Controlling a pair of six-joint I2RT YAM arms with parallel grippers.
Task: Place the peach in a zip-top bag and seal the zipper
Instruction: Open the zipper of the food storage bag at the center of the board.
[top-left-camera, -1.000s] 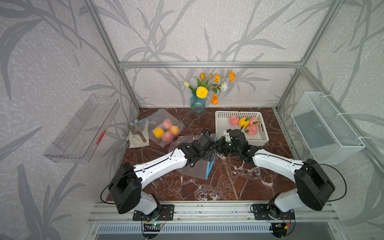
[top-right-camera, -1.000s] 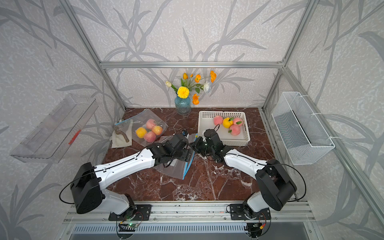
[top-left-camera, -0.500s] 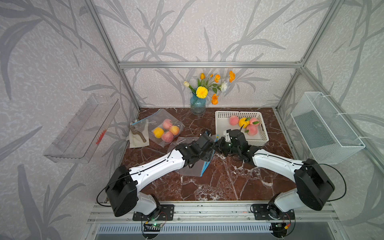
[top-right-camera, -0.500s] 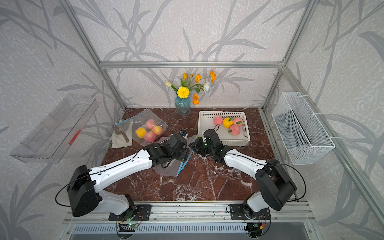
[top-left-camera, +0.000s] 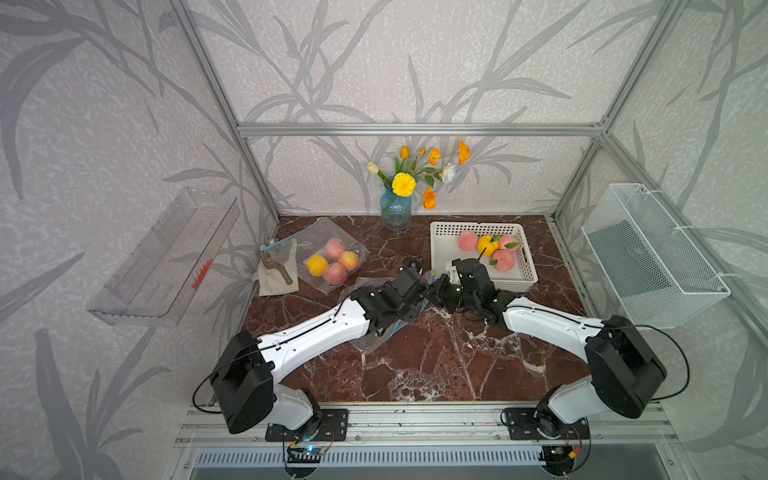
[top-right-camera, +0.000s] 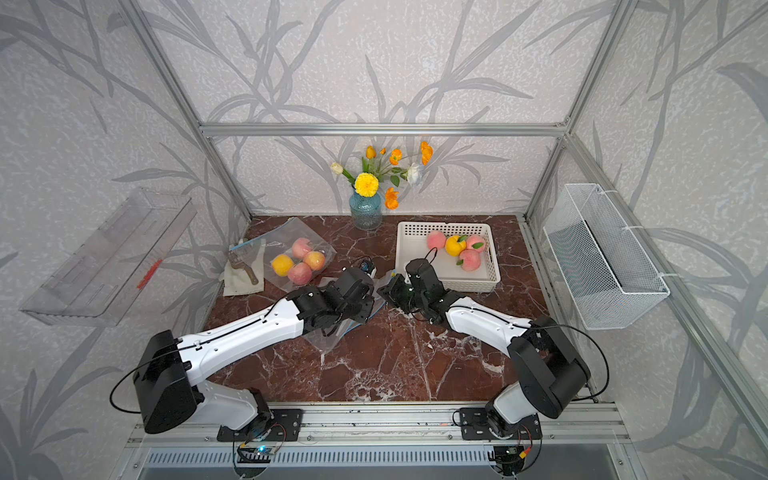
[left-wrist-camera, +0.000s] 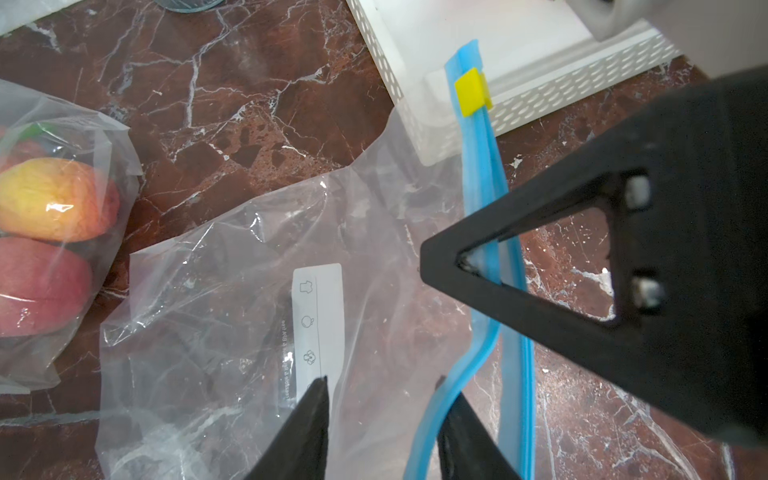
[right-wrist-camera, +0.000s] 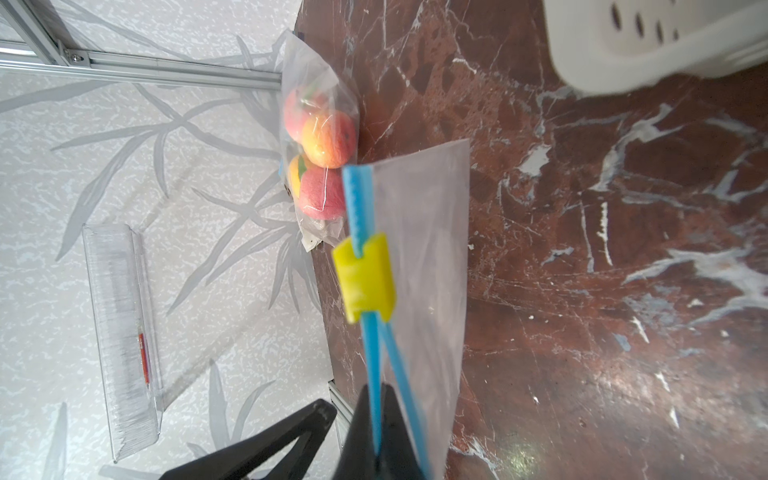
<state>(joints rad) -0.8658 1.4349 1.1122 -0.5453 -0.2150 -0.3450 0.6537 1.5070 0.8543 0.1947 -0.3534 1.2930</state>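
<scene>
An empty clear zip-top bag (left-wrist-camera: 232, 316) with a blue zipper (left-wrist-camera: 484, 174) and a yellow slider (right-wrist-camera: 365, 278) hangs mid-table, its mouth lifted. My right gripper (right-wrist-camera: 376, 388) is shut on one blue zipper strip. My left gripper (left-wrist-camera: 381, 380) stands close beside it with its jaws apart. Bag film and the other blue strip lie between them, the strip against one finger. In both top views the two grippers (top-left-camera: 419, 286) (top-right-camera: 384, 291) nearly meet by the basket's near corner. Three peaches (top-left-camera: 503, 259) lie in the white basket (top-left-camera: 473, 226).
A second bag (top-left-camera: 332, 262) holding several fruits lies at the back left, beside a cloth with a tool (top-left-camera: 276, 270). A blue vase of flowers (top-left-camera: 395, 210) stands at the back. A wire basket (top-left-camera: 652, 257) and a clear tray (top-left-camera: 166, 257) hang on the side walls.
My left arm has barely moved, but its jaws have narrowed around the bag's lip. The right gripper has kept its hold in place.
</scene>
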